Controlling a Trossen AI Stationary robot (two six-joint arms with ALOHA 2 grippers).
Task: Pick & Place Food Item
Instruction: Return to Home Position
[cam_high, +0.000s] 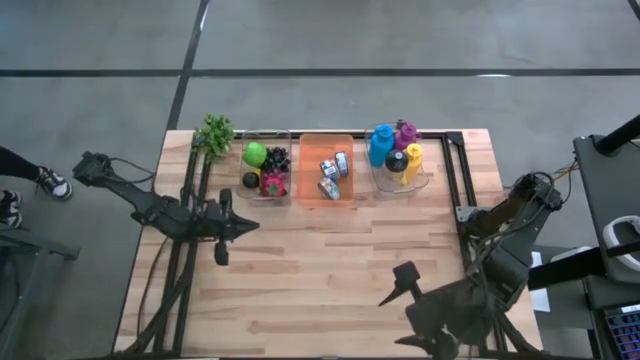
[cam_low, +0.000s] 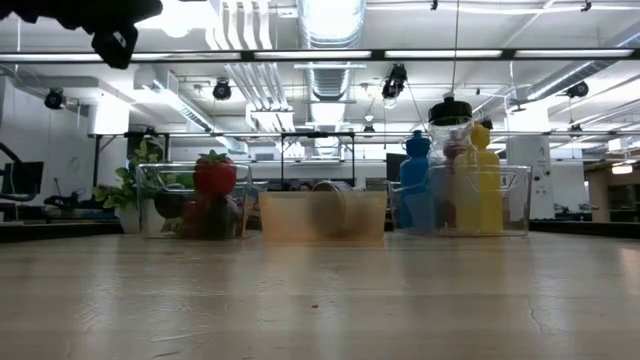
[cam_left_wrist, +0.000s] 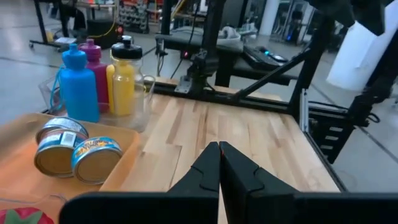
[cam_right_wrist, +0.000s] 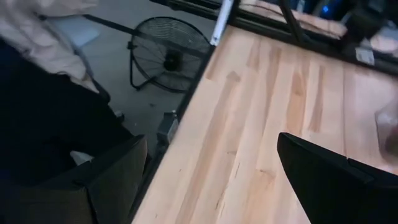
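Left gripper (cam_left_wrist: 219, 151): fingers pressed shut, nothing held, raised above table (cam_high: 330, 280) just in front of left transparent bin (cam_high: 243, 142), which suits a pull-back toward home. Right gripper (cam_right_wrist: 211, 140): spread wide, empty, near front table edge. Red strawberry (cam_low: 214, 175) in that bin, seemingly atop other produce.

site: industrial lab | ceiling ducts (cam_low: 328, 25) | spot lamps (cam_low: 222, 90) | concrete floor (cam_high: 420, 35) | floor fan (cam_right_wrist: 171, 53)
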